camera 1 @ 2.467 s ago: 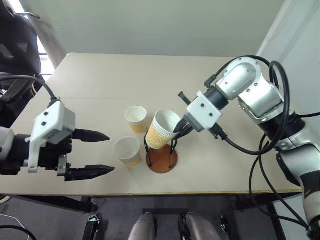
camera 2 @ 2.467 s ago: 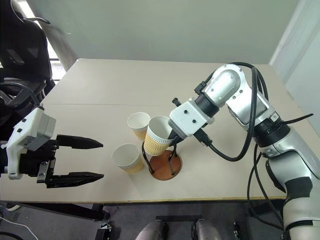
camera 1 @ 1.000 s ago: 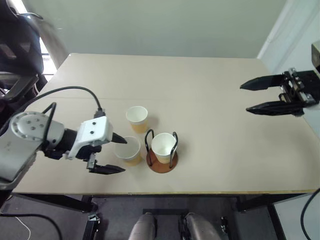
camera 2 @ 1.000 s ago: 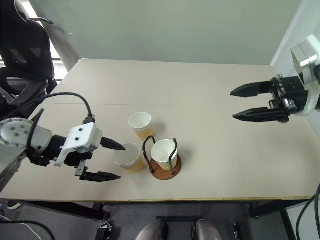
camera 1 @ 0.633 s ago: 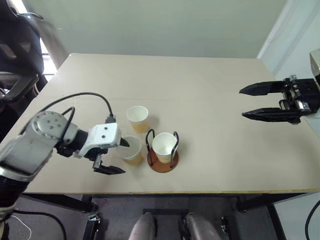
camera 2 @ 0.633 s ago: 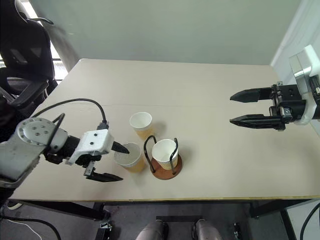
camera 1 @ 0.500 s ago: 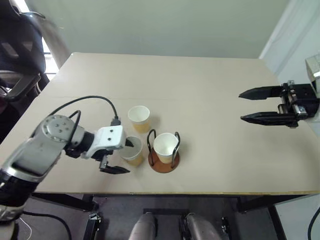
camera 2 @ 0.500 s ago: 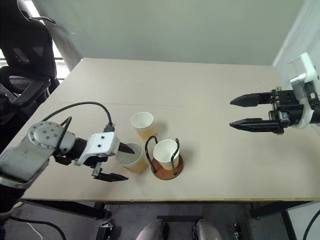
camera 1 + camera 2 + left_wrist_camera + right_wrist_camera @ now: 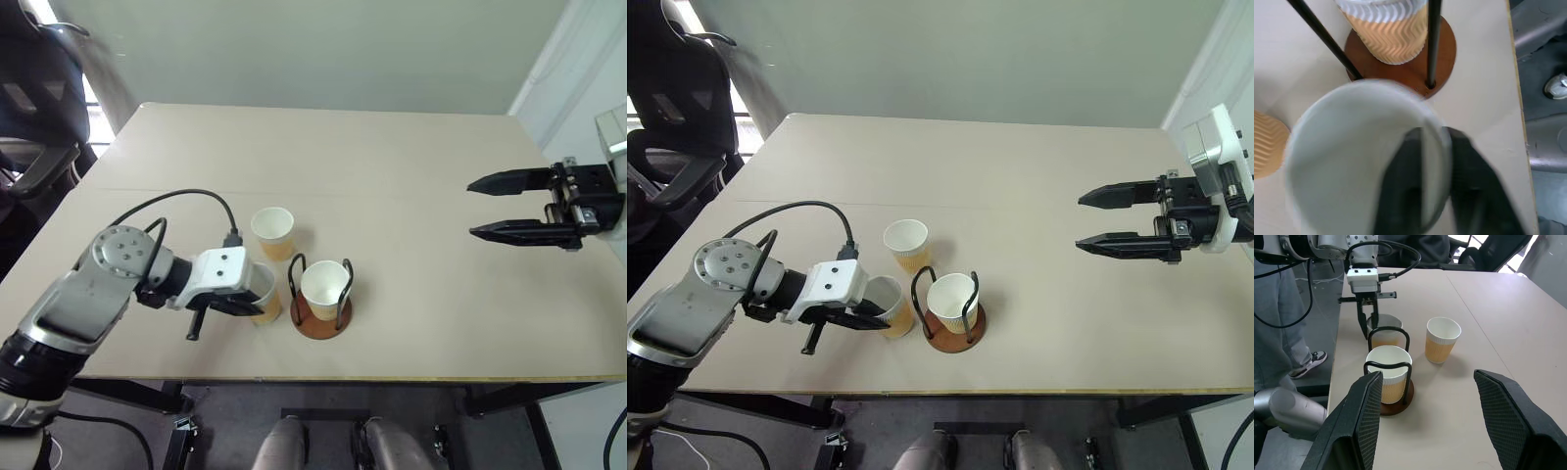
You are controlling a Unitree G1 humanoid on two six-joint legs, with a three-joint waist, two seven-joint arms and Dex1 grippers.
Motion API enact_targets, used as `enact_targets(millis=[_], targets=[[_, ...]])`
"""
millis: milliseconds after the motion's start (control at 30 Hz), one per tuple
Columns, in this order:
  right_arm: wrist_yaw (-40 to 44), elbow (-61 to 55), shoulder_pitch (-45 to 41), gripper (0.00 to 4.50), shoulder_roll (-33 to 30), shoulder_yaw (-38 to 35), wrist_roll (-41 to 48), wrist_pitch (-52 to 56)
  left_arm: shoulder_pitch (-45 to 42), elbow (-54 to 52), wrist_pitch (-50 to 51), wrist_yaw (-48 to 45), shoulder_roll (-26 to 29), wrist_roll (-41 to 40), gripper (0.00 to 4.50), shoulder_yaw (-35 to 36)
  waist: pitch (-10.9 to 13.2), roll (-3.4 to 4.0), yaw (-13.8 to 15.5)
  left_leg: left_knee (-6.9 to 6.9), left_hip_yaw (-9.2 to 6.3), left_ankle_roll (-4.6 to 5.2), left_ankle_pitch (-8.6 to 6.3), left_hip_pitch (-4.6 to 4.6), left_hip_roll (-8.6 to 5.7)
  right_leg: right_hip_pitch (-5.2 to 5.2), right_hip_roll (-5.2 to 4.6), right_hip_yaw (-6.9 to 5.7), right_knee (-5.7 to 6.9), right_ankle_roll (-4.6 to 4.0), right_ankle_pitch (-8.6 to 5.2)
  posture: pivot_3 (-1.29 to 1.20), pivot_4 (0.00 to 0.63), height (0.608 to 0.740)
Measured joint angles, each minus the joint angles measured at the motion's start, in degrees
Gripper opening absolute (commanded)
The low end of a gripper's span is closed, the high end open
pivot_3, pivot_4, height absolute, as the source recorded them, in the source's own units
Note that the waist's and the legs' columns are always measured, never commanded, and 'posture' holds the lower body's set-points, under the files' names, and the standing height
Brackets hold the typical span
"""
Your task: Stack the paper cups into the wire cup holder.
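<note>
The left gripper (image 9: 1432,161) is pinching the near paper cup (image 9: 263,292) on the table (image 9: 411,166), jaws clenched across its rim wall, beside the wire cup holder (image 9: 322,308), while the right gripper (image 9: 480,208) is hanging released.

Paper cups (image 9: 1442,340): matt tan ribbed sleeves, smooth white interiors. Wire cup holder (image 9: 320,311): glossy reddish-brown disc, thin black wire loops. Table (image 9: 392,186): matt beige laminate. Gripper fingers (image 9: 1511,421): black textured plastic.
</note>
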Motion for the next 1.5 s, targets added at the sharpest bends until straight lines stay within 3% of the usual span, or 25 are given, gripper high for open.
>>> enact_targets(millis=[300, 500, 600, 800, 1067, 1267, 1500], targets=[[1.17, 0.05, 2.01, 3.02, -0.99, -2.31, 0.2, -0.04, -3.77, 0.27, 2.73, -4.69, 1.91, -4.85, 0.07, 3.01, 0.0, -0.01, 0.35, 0.04, -0.01, 0.02, 0.01, -0.02, -0.01, 0.02, 0.0, 0.0, 0.0, 0.02, 0.01, 0.0, 0.15, 0.74], [2.5, 0.06, 5.0, 3.02, -2.83, -5.92, 0.16, -0.39, -24.01, 6.69, 8.45, -10.12, 6.68, -15.24, 0.07, 4.97, -0.02, -0.03, 0.56, 0.07, 0.0, 0.03, 0.0, -0.01, -0.02, 0.07, -0.02, 0.02, -0.08, 0.02, 0.01, 0.0, 0.15, 0.74], [2.18, 0.16, 5.21, 3.02, -2.79, -6.14, 0.04, -0.8, -33.83, 10.49, 7.22, -10.23, 7.1, -19.83, 0.07, 0.56, -0.04, 0.02, 0.49, 0.07, 0.0, 0.06, 0.0, 0.0, -0.05, 0.09, -0.03, 0.03, -0.09, 0.06, 0.01, 0.0, 0.15, 0.74], [1.08, -0.09, 5.12, 3.02, -2.8, -6.23, -0.27, -1.88, -47.85, 15.31, 3.26, -10.29, 1.61, -26.54, 0.07, -12.72, -0.01, 0.06, 0.63, 0.12, -0.02, 0.2, 0.03, -0.03, -0.1, 0.26, -0.04, 0.07, -0.36, 0.37, 0.05, 0.0, 0.15, 0.74], [-1.4, -3.08, 7.6, 3.02, -3.39, -8.67, 0.08, -1.05, -52.3, 21.75, -4.96, -10.32, -4.64, -28.15, 0.07, -27.9, 0.01, 0.1, 0.67, 0.21, -0.01, 0.45, -0.07, -0.25, -0.1, 0.33, -0.04, 0.07, -0.86, 0.8, 0.26, 0.0, 0.15, 0.74], [-3.44, -5.97, 10.06, 3.02, -4.1, -11.69, 0.82, 0.85, -53.07, 22.58, -8.08, -10.33, -7.36, -30.36, 0.07, -33.75, 0.02, 0.12, 0.8, 0.93, 0.04, 0.33, -0.21, -0.54, -0.11, 0.38, -0.05, 0.06, -0.87, 1.08, 0.19, 0.0, 0.15, 0.74], [-4.54, -7.54, 11.69, 3.02, -4.61, -13.68, 1.65, 2.23, -54.23, 21.77, -10.21, -10.35, -6.68, -31.92, 0.07, -38.3, 0.05, 0.16, 0.89, 1.15, 0.11, 0.99, -0.64, -0.56, -0.24, 0.47, -0.21, 0.09, -0.9, 1.29, 0.19, 0.0, 0.15, 0.74]])
